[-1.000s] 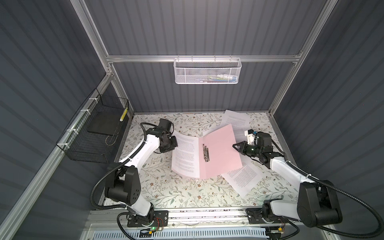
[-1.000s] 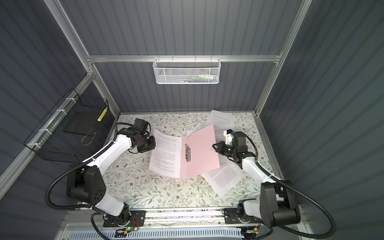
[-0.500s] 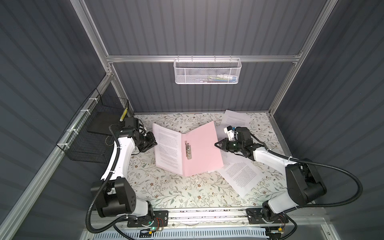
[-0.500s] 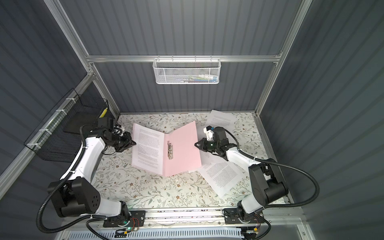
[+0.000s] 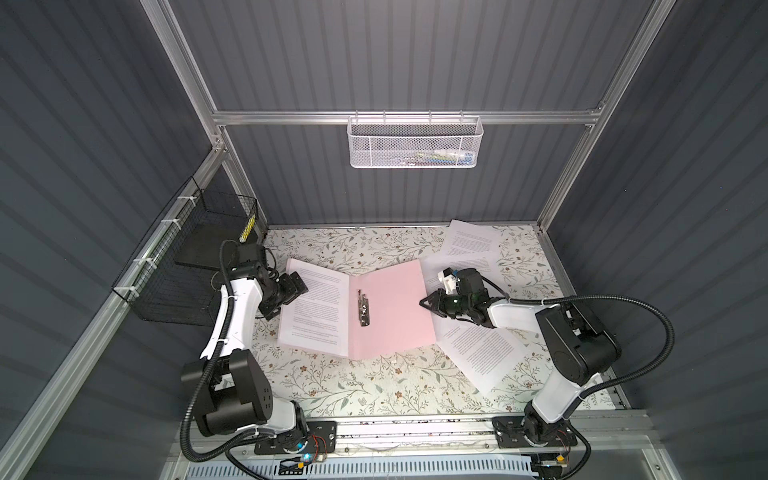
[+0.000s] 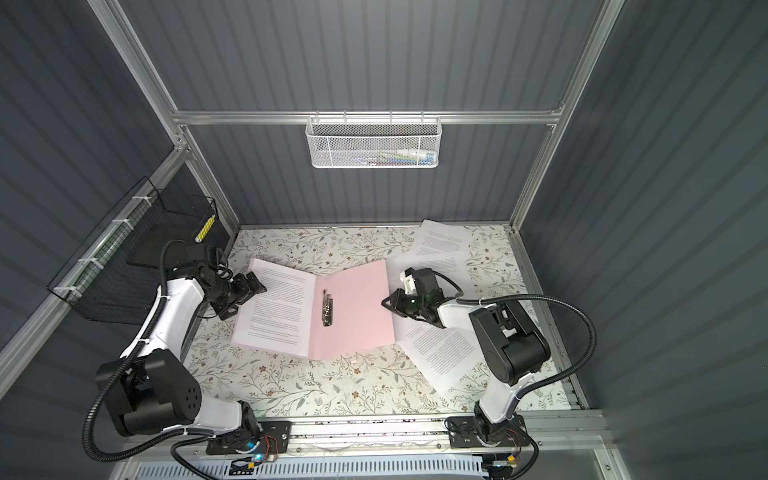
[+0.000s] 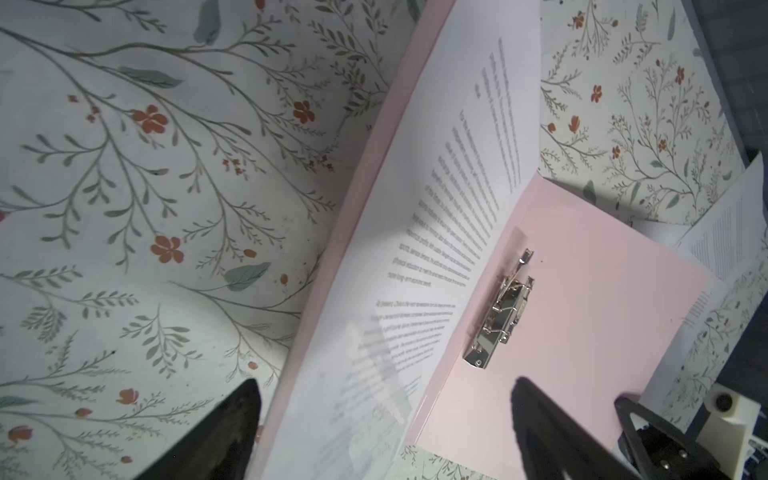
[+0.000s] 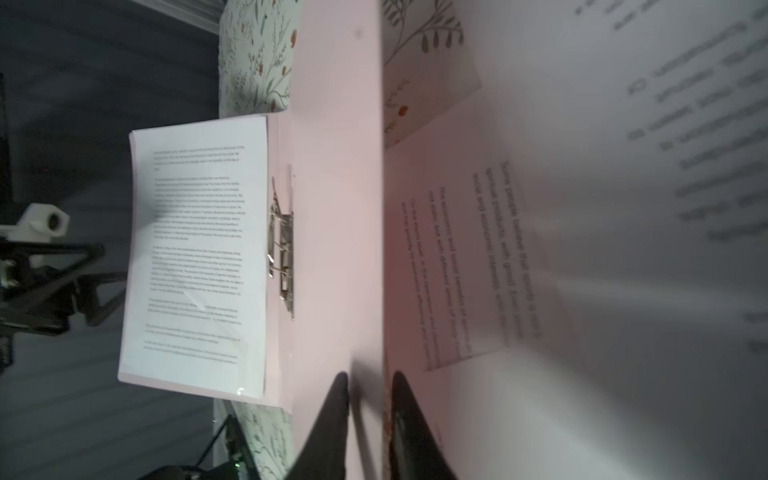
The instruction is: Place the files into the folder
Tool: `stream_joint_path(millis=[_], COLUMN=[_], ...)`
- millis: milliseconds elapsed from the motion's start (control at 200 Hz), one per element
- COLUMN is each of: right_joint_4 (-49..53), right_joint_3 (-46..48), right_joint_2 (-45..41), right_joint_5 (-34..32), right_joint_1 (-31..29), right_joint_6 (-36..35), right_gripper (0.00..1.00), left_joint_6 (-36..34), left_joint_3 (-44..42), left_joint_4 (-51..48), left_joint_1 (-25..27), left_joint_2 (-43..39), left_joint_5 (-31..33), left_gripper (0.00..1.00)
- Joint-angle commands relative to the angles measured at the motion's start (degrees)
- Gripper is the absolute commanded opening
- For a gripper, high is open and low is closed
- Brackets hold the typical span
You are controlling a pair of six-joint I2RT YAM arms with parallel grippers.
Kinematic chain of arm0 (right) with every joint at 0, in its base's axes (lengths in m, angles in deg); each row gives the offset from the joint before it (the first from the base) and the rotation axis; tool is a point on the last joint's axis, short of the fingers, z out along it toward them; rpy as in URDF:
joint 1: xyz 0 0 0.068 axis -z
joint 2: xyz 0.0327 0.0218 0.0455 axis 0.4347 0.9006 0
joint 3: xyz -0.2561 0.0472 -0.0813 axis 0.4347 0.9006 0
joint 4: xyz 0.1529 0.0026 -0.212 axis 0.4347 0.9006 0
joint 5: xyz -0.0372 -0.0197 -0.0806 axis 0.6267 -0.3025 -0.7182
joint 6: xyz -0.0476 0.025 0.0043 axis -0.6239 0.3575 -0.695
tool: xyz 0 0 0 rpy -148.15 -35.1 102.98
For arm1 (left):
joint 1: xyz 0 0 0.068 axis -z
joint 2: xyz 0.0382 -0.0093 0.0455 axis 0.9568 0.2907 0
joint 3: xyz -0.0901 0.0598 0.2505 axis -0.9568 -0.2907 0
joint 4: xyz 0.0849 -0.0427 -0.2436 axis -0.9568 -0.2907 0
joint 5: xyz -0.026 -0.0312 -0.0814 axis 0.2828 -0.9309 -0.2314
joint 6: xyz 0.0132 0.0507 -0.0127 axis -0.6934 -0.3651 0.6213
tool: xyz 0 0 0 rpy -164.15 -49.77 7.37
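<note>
Your left gripper (image 7: pixel 384 382) gapes wide, holding nothing. Your right gripper (image 8: pixel 368 378) narrowly brackets a flap of the thin pale pink rectangular folder (image 5: pixel 390 307), grip unclear. It lies open on the floral-patterned table (image 5: pixel 353 386).

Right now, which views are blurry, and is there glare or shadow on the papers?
Right wrist view: the loose sheets nearest the lens are out of focus, the filed sheet sharper. Left wrist view: the clip is crisp with bright glints, the left pincer a dark soft silhouette. In both top views: even light, print too small to read.
</note>
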Motion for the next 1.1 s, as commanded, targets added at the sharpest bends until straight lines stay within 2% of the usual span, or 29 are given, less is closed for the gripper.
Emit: stream_joint_path(millis=[0, 130, 270, 310, 315, 330, 345, 430, 520, 615, 700, 730, 855, 1096], right_joint_4=[0.5, 2.6, 8.4, 9.8, 9.9, 10.4, 10.9, 13.8, 16.5, 20.4, 22.4, 23.4, 30.3, 32.6], right_joint_3=[0.8, 1.5, 1.3, 1.5, 1.5, 1.6, 1.7, 2.5, 4.3, 6.2, 7.7, 7.8, 5.9, 4.9], right_joint_2=[-1.8, -5.2, -9.7, -11.1, -11.2, -11.8, -12.3, -15.9, -21.5, -27.1, -30.9, -31.7, -33.1, -29.0], right_joint_5=[-3.7, -5.8, -8.0, -8.6, -8.6, -8.7, -8.5, -8.6, -10.0, -13.5, -12.2, -9.5, -9.4, -10.8], right_joint_1=[0.1, 0.3, 1.7, 2.2, 2.2, 2.4, 2.7, 4.4, 6.9, 11.2, 17.2, 19.4, 25.6, 34.1], right_joint_6=[0.4, -0.6, -3.6, -4.5, -4.6, -5.0, -5.4, -6.9, -8.6, -9.6, -10.1, -10.4, -13.5, -14.3], right_gripper=[0.37, 0.5, 0.72, 0.8, 0.82, 0.96, 0.98, 0.99, 0.99, 0.99, 0.99, 0.99, 0.99, 0.99], left_joint_6=[4.1, 3.8, 4.3, 4.6, 4.7, 4.7, 4.8, 5.8, 6.8, 8.2, 8.4, 8.6, 8.7, 8.8], left_joint_3=[5.1, 9.5, 14.2, 15.1, 15.2, 15.6, 15.9, 17.1, 17.3, 16.4, 17.3, 18.1, 21.4, 26.1], left_joint_4=[0.1, -3.1, -4.7, -4.7, -4.7, -4.7, -4.7, -2.8, 1.7, 7.3, 10.9, 11.3, 14.0, 19.8], left_joint_1=[-0.8, 1.8, 6.9, 9.9, 10.3, 11.5, 12.6, 20.2, 29.9, 38.3, 45.2, 47.0, 51.0, 52.1], left_joint_2=[-5.8, -7.0, -8.8, -8.9, -8.9, -8.7, -8.4, -6.4, -3.5, 1.9, 9.3, 11.8, 21.0, 32.8], left_joint_5=[3.9, 4.8, 8.9, 9.9, 10.0, 10.1, 9.9, 6.4, 6.0, 3.2, 1.4, 1.3, 0.5, -5.9], left_gripper=[1.0, 1.0, 1.0, 1.0, 1.0, 1.0, 1.0, 1.0, 1.0, 1.0, 1.0, 1.0, 1.0, 1.0])
